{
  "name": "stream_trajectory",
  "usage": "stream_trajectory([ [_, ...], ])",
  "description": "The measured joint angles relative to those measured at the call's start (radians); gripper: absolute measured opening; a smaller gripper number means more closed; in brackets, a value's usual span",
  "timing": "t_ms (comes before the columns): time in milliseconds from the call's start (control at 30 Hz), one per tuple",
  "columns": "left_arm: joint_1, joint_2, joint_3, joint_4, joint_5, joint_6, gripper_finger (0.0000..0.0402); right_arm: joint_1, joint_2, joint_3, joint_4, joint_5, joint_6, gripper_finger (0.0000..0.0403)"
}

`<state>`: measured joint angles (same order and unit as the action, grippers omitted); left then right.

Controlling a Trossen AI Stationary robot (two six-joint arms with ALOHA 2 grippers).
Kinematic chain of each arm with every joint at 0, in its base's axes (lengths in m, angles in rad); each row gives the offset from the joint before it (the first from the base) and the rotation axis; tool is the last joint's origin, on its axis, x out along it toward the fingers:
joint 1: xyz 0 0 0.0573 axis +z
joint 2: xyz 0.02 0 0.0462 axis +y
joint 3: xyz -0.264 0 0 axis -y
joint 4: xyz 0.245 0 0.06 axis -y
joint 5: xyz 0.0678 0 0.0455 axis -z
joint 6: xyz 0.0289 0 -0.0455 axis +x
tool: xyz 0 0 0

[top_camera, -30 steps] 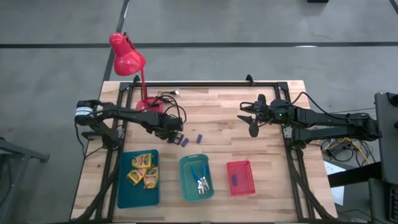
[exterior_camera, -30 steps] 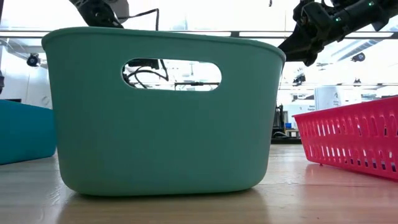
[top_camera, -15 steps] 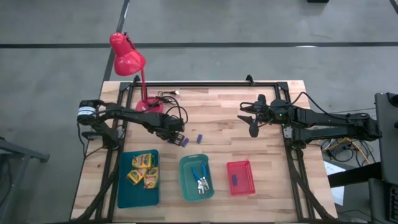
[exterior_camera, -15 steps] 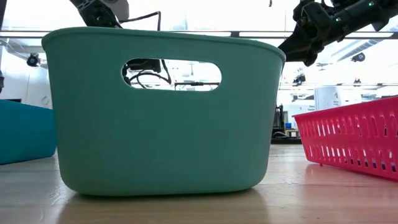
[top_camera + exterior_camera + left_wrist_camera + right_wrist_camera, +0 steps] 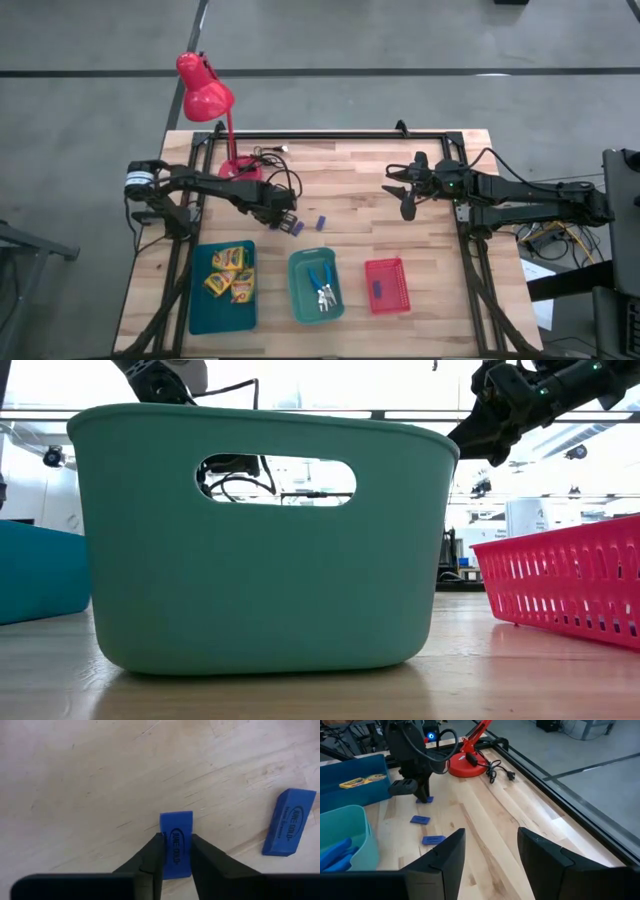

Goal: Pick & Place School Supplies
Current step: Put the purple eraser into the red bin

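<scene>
From my station I see the wooden table (image 5: 360,190) with its black frame, and the red desk lamp (image 5: 204,92) standing at the far left corner. Along the near edge three trays stand in a row: the blue tray (image 5: 196,300) with the three crayon boxes (image 5: 229,273), the teal tray (image 5: 299,295) with the blue-handled tools (image 5: 322,287), and the red tray (image 5: 392,289) with one purple block (image 5: 377,289) inside. In the low view the teal tray fills most of the picture and hides the table behind it.

The right gripper (image 5: 406,190) waits above the right half of the table, and its fingers stand apart with nothing between them.

The left gripper (image 5: 283,219) is down on the wood between the lamp base and the teal tray. In its wrist view the two fingers (image 5: 152,855) press on both sides of a block (image 5: 176,840), which lies flat on the table. A second block (image 5: 289,822) lies near it, not touching.

One second ago the left fingers were partly open over this block; now they are closed on it. The right arm has not moved.
</scene>
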<state>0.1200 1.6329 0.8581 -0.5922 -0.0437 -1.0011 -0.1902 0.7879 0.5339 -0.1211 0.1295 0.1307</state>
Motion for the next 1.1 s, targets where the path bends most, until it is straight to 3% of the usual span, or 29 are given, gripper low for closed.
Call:
stream_trajectory([
  [367, 0.0, -0.034, 0.005, -0.011, -0.001, 0.007, 0.0073, 0.0, 0.0, 0.0, 0.0, 0.0, 0.0, 0.018],
  [767, -0.001, -0.208, 0.054, -0.003, -0.078, 0.079, 0.0073, 0.0, 0.0, 0.0, -0.001, 0.0, 0.0, 0.0175],
  [967, -0.003, -0.288, 0.058, 0.123, -0.073, 0.222, 0.0073, 0.0, 0.0, 0.0, -0.002, 0.0, 0.0, 0.0175],
  [1100, -0.015, -0.324, 0.057, 0.295, -0.067, 0.413, 0.0073, 0.0, 0.0, 0.0, -0.001, 0.0, 0.0, 0.0178],
])
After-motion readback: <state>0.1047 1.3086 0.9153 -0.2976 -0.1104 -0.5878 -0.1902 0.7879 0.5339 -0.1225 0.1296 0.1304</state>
